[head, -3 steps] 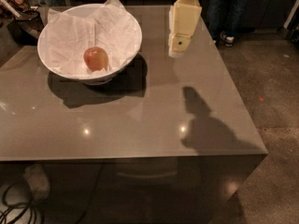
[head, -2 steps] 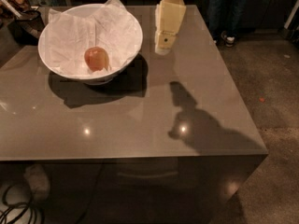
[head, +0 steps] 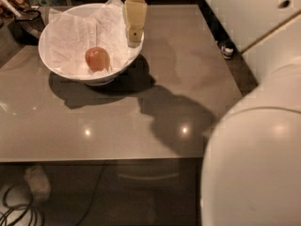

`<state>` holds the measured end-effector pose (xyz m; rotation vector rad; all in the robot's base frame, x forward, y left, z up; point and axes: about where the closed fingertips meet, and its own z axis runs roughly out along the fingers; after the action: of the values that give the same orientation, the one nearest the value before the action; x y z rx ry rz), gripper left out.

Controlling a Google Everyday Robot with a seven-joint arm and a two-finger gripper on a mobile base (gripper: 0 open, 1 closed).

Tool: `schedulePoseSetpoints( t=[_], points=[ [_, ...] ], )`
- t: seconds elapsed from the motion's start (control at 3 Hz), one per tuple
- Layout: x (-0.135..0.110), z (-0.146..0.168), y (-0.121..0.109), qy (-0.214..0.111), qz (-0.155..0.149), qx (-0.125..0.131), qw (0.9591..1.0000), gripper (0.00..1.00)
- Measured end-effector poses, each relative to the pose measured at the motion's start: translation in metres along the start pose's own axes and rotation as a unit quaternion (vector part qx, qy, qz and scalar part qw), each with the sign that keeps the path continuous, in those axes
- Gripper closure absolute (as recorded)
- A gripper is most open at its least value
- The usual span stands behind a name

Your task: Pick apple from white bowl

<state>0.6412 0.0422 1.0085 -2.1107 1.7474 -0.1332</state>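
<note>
Camera view: the gripper (head: pixel 135 39) is seen over the rim of the bowl (head: pixel 43 54), apart from the apple (head: pixel 97 59) lying inside on paper (head: pixel 70 36); its grip state cannot be determined.

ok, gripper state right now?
Gripper: open or closed cannot be told; it hangs over the right rim of the white bowl, apart from the apple lying inside.

Claw (head: pixel 135 37) above the rim of the white bowl (head: pixel 43 51), apple (head: pixel 97 59) inside on crumpled paper (head: pixel 70 36), grey table (head: pixel 117 131) beneath.
</note>
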Motion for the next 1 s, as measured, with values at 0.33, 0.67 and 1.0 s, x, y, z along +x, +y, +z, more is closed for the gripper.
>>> schedulePoseSetpoints(
  t=[0.33,0.67,1.0],
  points=[
    [-0.011,0.002,-0.010,-0.011,-0.005,0.011,0.9999,0.00],
    [-0.025,0.021,-0.016,-0.036,-0.010,-0.001,0.9993,0.00],
    [-0.058,0.063,-0.038,-0.065,-0.017,-0.037,0.9971,0.00]
  ],
)
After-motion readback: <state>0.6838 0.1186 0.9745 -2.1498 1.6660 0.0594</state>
